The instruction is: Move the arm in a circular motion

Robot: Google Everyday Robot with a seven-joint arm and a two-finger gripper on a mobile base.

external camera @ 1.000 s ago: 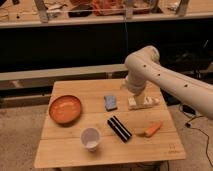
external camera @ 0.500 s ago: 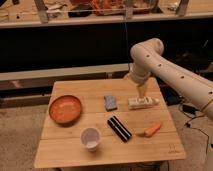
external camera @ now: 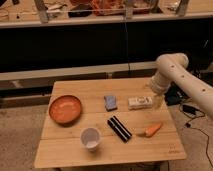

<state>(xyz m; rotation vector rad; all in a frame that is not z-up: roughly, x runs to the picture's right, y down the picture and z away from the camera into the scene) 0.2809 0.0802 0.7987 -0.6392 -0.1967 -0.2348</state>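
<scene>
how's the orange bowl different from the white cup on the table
The orange bowl is wide and shallow; the white cup is narrower and taller. The bowl sits at the table's left edge, the cup nearer the front. Both stand upright and apart from the arm, whose gripper hangs near the table's right edge.

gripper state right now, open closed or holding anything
gripper: at the arm's tip, by the table's right edge past the white box; state cannot be told.

Cream-white arm, thick rounded segments, dark dots, tapered end effector
</scene>
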